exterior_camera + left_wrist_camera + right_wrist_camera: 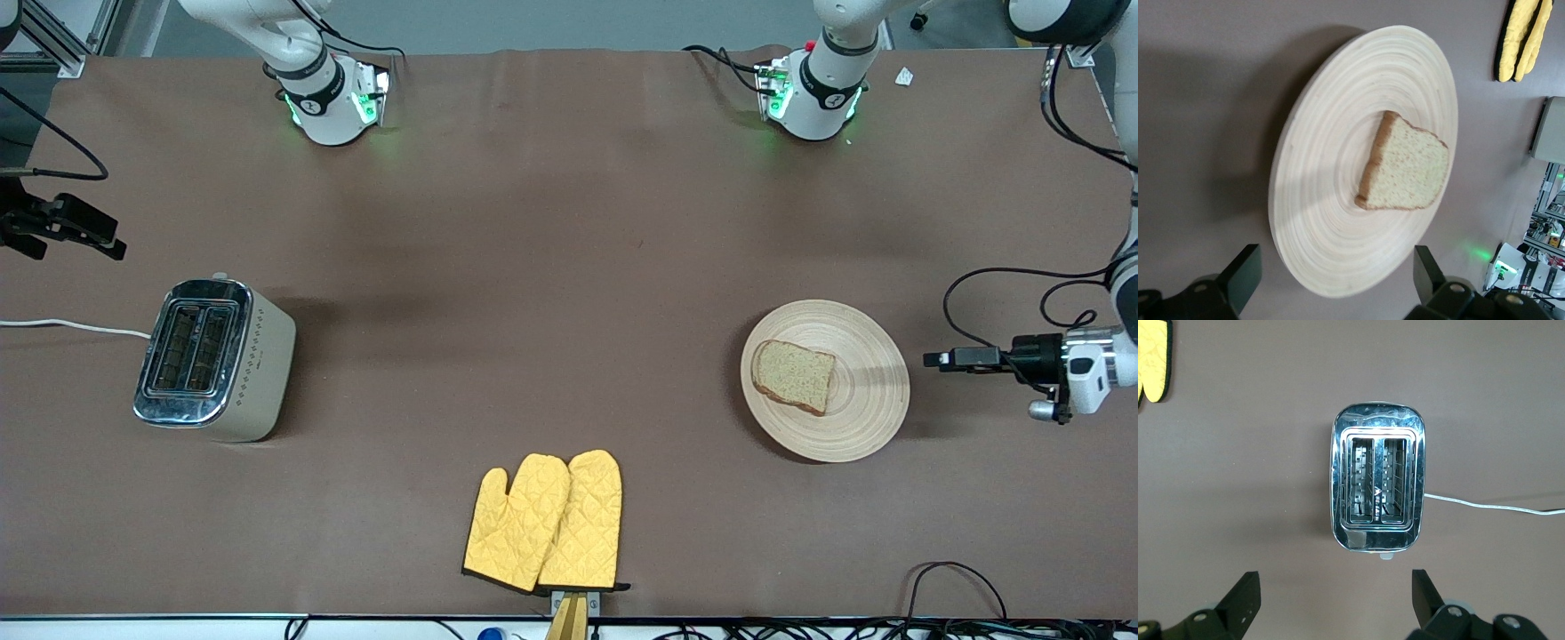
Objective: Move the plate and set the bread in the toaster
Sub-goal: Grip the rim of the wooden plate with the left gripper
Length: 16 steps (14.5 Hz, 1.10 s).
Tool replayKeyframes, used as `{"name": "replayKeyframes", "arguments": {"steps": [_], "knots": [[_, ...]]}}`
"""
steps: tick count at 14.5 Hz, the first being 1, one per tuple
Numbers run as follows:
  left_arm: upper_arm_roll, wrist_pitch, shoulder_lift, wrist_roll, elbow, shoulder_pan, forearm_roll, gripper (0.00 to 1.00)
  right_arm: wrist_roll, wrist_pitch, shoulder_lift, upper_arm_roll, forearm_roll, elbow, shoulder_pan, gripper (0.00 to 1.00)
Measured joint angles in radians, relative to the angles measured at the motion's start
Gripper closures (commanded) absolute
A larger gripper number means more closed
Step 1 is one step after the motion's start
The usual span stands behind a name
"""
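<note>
While one slice of bread [794,376] is lying on the single plate [867,418] toward the left arm's end, one toaster [213,359] is standing toward the right arm's end, both slots empty. Two yellow oven mitts [547,523] are lying nearest the front camera. The left gripper [1335,277] is hovering beside the plate and the right gripper [1335,597] near the toaster, both spread wide and holding nothing.

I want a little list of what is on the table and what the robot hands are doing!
plate: toward the left arm's end of the table
bread: lying flat on the plate
toaster: toward the right arm's end, both slots empty
oven mitts: yellow pair, nearest the front camera
left end effector: open, beside the plate, holding nothing
right end effector: open, near the toaster, holding nothing
</note>
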Motion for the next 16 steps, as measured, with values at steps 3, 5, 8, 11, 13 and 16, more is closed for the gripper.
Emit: {"name": "replayKeyframes", "arguments": {"steps": [3, 5, 8, 11, 13, 16], "knots": [[0.0, 0.024, 0.059, 0.05, 0.007, 0.0, -0.026, 0.0, 0.0, 0.0, 0.0, 0.0, 0.0, 0.0, -0.001, 0.0], [-0.001, 0.034, 0.087, 0.079, 0.009, 0.0, -0.039, 0.0, 0.0, 0.0, 0.0, -0.001, 0.0, 0.0, -0.002, 0.0], [-0.003, 0.057, 0.117, 0.122, 0.01, 0.0, -0.059, 0.2, 0.0, 0.0, 0.0, -0.001, 0.0, 0.0, -0.002, 0.0], [-0.005, 0.058, 0.124, 0.14, 0.012, 0.0, -0.06, 0.8, 0.0, 0.0, 0.0, -0.001, 0.001, 0.0, -0.002, 0.0], [-0.007, 0.058, 0.124, 0.144, 0.015, 0.0, -0.061, 1.0, 0.0, 0.0, 0.0, -0.001, 0.001, 0.0, -0.002, 0.0], [-0.008, 0.058, 0.124, 0.146, 0.017, 0.0, -0.064, 1.0, 0.0, 0.0, 0.0, -0.001, 0.001, 0.0, -0.002, 0.0]]}}
